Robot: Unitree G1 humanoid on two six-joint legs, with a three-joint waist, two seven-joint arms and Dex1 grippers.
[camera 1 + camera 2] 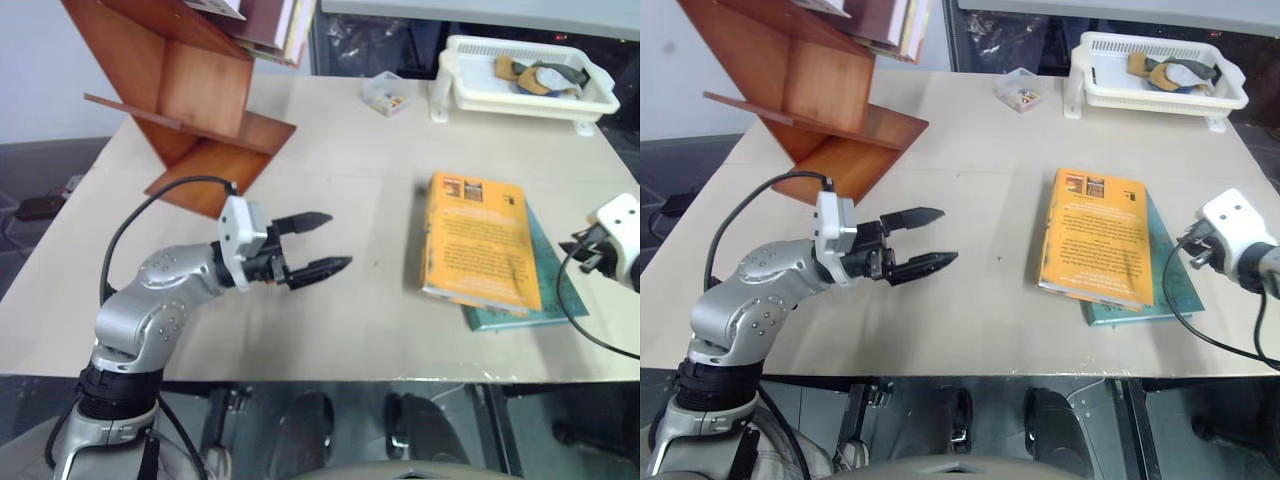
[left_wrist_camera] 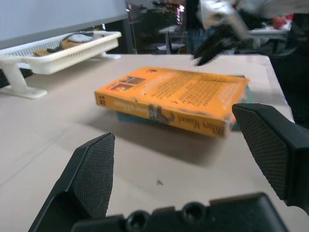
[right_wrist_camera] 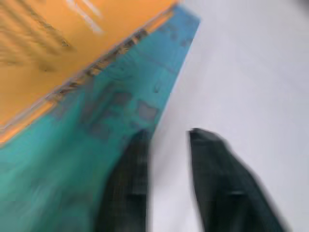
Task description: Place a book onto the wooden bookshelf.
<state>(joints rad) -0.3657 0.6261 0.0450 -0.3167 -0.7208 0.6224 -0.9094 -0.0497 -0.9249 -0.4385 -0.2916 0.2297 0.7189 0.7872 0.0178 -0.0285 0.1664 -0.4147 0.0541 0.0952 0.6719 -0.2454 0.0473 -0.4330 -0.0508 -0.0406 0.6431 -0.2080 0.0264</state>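
Observation:
The orange-yellow book (image 1: 480, 240) lies flat on the table's right half, on top of a thinner teal book (image 1: 548, 302). The wooden bookshelf (image 1: 190, 90) stands tilted at the far left corner, with a few books (image 1: 270, 25) leaning in its top compartment. My left gripper (image 1: 340, 240) hovers above the table left of the book, pointing toward it, open and empty. In the left wrist view the book's spine (image 2: 164, 113) lies ahead between the fingers. My right gripper (image 3: 166, 137) is by the teal book's right edge, its fingers slightly apart with nothing between them.
A white plastic basket tray (image 1: 520, 95) with small items stands at the far right. A small clear box (image 1: 385, 93) sits beside it. The table's front edge runs just below both arms.

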